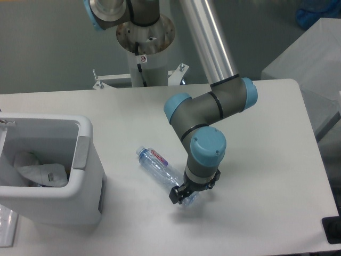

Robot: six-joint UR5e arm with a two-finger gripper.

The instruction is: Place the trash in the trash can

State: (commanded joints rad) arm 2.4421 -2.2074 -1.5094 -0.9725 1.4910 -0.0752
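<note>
The clear plastic bottle (pixel 160 162) with a blue cap and a red-white label lies on the white table, cap toward the upper left. My gripper (pixel 183 195) points down over the bottle's base end, its dark fingers (pixel 175 195) set about that end. The wrist hides the gap, so I cannot tell whether the jaws are closed on the bottle. The white boxy trash can (pixel 80 160) with a grey tab stands at the left, a short way from the bottle's cap. A crumpled pale wrapper (pixel 43 174) lies inside it; no green mark shows.
The arm's base column (pixel 145 37) stands at the back edge of the table. A clear flat item (pixel 6 226) lies at the front left corner beside the bin. A dark object (pixel 333 230) sits at the table's front right edge.
</note>
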